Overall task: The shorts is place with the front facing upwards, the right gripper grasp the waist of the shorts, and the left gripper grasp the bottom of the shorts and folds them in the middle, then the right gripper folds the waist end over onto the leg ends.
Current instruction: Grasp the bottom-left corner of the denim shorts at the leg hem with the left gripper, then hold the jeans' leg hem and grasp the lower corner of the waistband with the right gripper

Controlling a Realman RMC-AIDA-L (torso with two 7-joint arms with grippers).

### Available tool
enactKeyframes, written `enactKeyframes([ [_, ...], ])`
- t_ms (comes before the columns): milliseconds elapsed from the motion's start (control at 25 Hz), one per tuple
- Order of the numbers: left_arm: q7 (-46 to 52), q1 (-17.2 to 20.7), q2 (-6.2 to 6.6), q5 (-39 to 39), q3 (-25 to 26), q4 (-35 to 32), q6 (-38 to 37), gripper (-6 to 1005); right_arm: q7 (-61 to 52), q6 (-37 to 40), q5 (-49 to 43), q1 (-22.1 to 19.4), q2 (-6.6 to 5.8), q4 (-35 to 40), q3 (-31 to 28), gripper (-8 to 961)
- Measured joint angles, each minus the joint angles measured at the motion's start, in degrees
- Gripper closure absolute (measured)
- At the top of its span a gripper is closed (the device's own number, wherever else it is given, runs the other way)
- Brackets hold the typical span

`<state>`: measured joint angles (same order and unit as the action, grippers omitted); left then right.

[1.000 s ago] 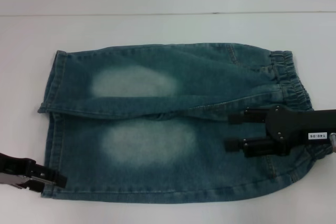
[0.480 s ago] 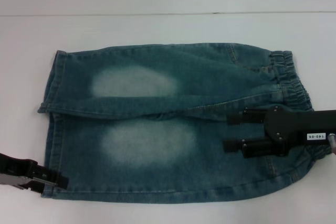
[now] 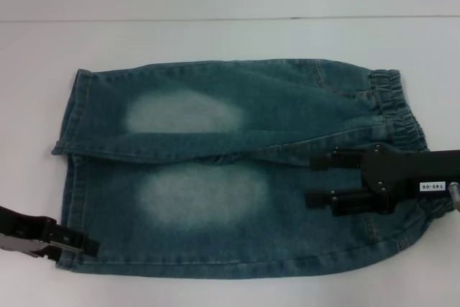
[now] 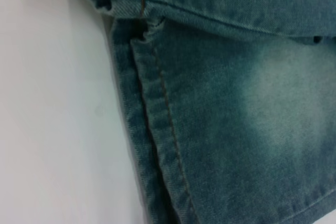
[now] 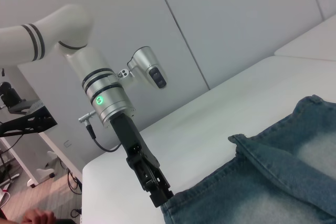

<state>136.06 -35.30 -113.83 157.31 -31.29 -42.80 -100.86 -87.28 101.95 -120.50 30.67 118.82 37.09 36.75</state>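
Observation:
The blue denim shorts (image 3: 215, 177) lie flat on the white table, with the elastic waist (image 3: 399, 109) to the right and the leg hems (image 3: 72, 127) to the left. My right gripper (image 3: 315, 179) hovers open over the near half of the waist end, its two black fingers pointing toward the legs with only denim beneath. My left gripper (image 3: 75, 242) sits at the near corner of the near leg hem, its tip overlapping the denim edge. The left wrist view shows that stitched hem (image 4: 157, 129) close up. The right wrist view shows the left gripper (image 5: 157, 195) at the corner of the shorts (image 5: 273, 182).
The white table (image 3: 230, 41) extends beyond the shorts on all sides, and its far edge meets a pale wall. The table's left end (image 5: 105, 166) drops off just behind the left arm (image 5: 105, 98).
The left gripper has slid slightly right, further onto the hem corner. The right gripper has stayed still over the waist. The shorts have not moved.

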Motion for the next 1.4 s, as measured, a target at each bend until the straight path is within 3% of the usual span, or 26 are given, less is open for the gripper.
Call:
enactKeyframes([
  [640, -0.1, -0.2, -0.08, 0.3, -0.1, -0.1, 1.1, 282, -0.1, -0.1, -0.1, 0.0, -0.12, 0.0, -0.4, 145],
  [760, -0.2, -0.1, -0.08, 0.4, -0.2, -0.1, 1.0, 516, -0.2, -0.1, -0.1, 0.0, -0.16, 0.0, -0.5, 146],
  [1200, -0.2, -0.3, -0.08, 0.5, -0.3, 0.0, 0.7, 790, -0.5, -0.1, 0.0, -0.1, -0.26, 0.0, -0.5, 150],
  [1400, -0.2, -0.3, -0.08, 0.3, -0.3, 0.0, 0.7, 971, -3.7, -0.1, 0.0, 0.5, -0.57, 0.0, -1.4, 152],
])
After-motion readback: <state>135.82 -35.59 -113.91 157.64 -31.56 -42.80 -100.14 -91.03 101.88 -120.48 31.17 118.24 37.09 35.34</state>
